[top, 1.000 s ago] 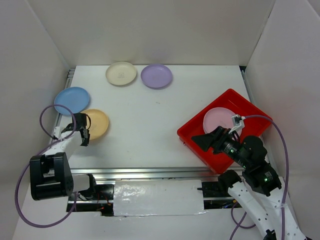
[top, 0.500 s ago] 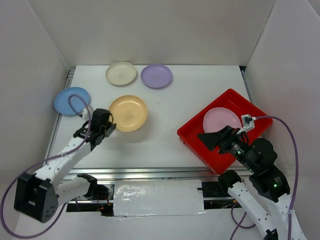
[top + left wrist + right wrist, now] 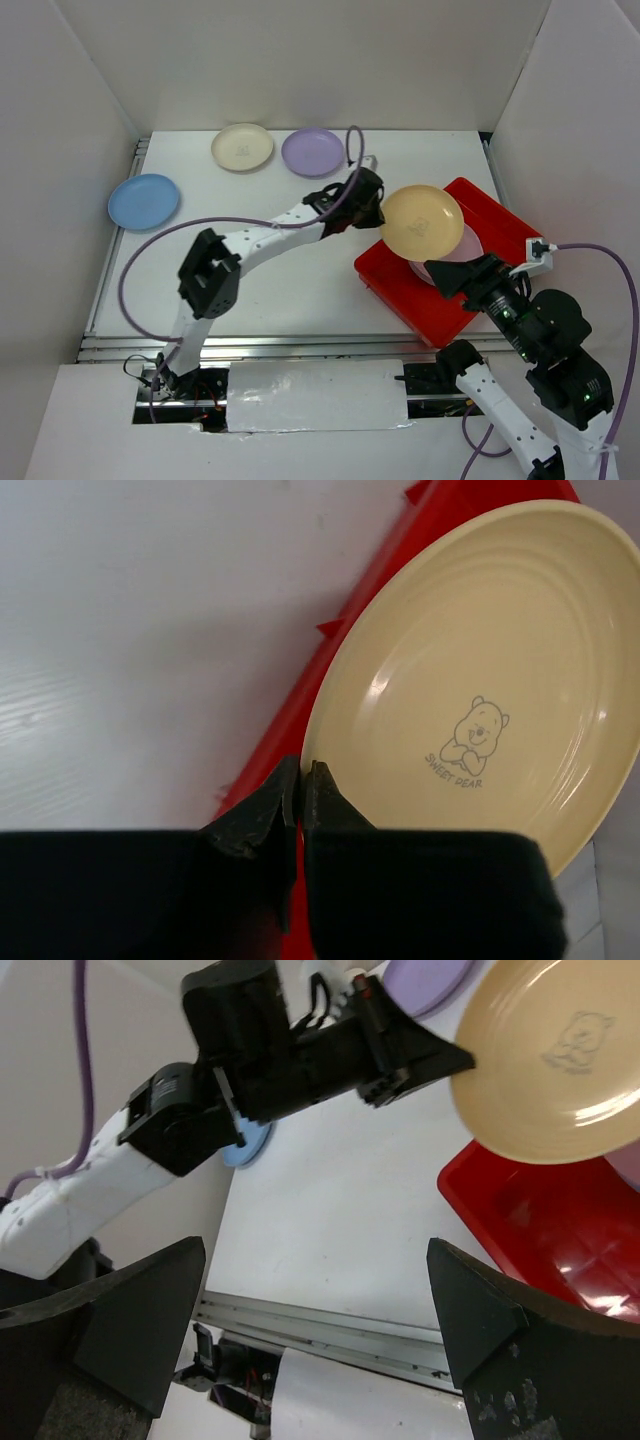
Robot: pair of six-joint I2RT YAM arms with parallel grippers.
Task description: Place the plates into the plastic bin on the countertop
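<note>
While my left gripper (image 3: 302,780) pinches only the rim of the round yellow-orange bear-print plate (image 3: 421,222), that plate hangs over the left edge of the shallow glossy red plastic bin (image 3: 398,282), partly above the small pink plate (image 3: 468,246) inside. Risk, as I judge it: the thin edge grip slips, and the plate strikes the bin rim and tips out onto the flat white countertop (image 3: 300,275). Right gripper (image 3: 320,1330) hovers beside the bin, jaws spread wide, empty.

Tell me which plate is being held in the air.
The yellow-orange plate, pinched at its rim by the left fingers above the bin; the others all lie flat.
</note>
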